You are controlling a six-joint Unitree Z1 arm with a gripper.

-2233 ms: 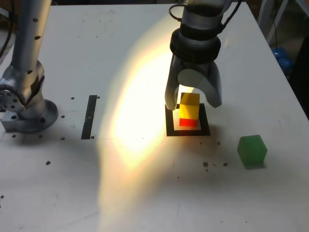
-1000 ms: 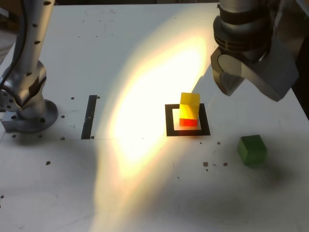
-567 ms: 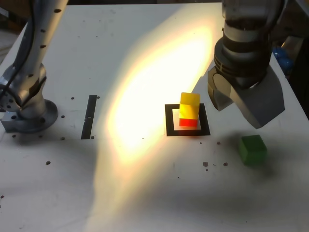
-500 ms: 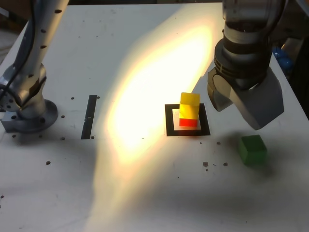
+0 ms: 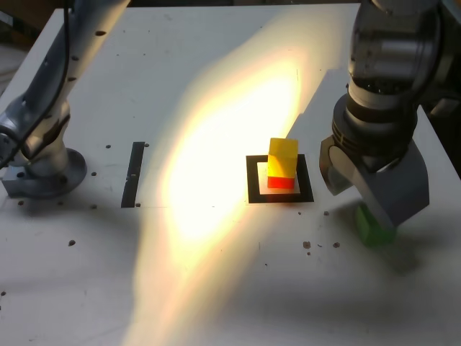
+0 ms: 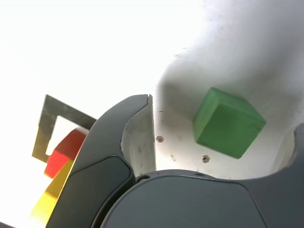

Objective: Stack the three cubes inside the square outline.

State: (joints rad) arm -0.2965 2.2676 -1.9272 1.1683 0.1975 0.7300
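The yellow cube (image 5: 282,156) stands on the red cube (image 5: 281,183) inside the square outline (image 5: 253,180), a little right of the table's middle in the exterior view. Further to that view's right, my gripper (image 5: 360,193) is open and low over the green cube (image 5: 369,226), which shows only as a sliver below the fingers. In the wrist view the green cube (image 6: 228,122) lies on the table between the two spread fingers (image 6: 137,137), touching neither. The red cube (image 6: 64,147), yellow cube (image 6: 50,197) and square outline (image 6: 45,123) show beside one finger.
A thin black strip (image 5: 134,173) lies on the table at the exterior view's left, next to the arm's base (image 5: 43,169). A bright patch of light runs diagonally across the white tabletop (image 5: 216,288). The table's right edge is close behind the gripper.
The gripper has left the yellow-on-red stack, swung to the exterior view's right and come down over the green cube. It has stayed open. The cubes have not moved.
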